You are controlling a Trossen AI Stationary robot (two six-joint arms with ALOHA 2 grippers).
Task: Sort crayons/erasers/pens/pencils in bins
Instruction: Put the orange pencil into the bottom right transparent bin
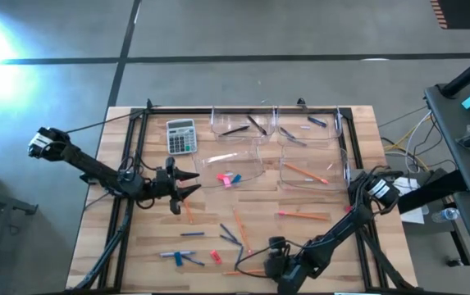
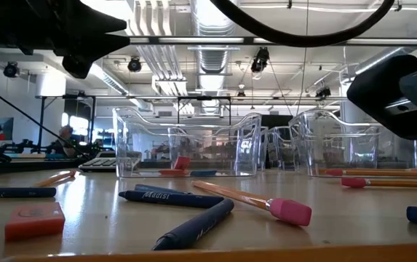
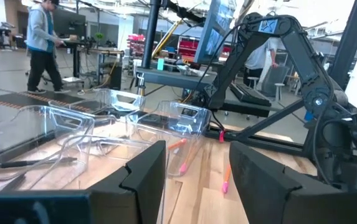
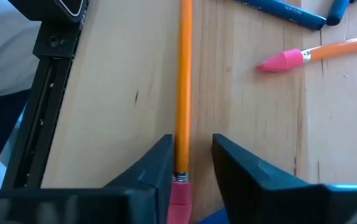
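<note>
Between the right gripper's [image 4: 190, 163] narrowing fingers lies a pencil [image 4: 183, 81], light, stiff and apt to roll, best pinched above its pink end, while overhead the left gripper [image 1: 187, 183] hovers wide near the bins [image 1: 261, 168].

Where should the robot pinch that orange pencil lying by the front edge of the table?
Near its pink eraser end, coming straight down from above. The pencil lies flat and thin on the wooden table, so a finger goes on each long side, as the right gripper is placed now.
</note>
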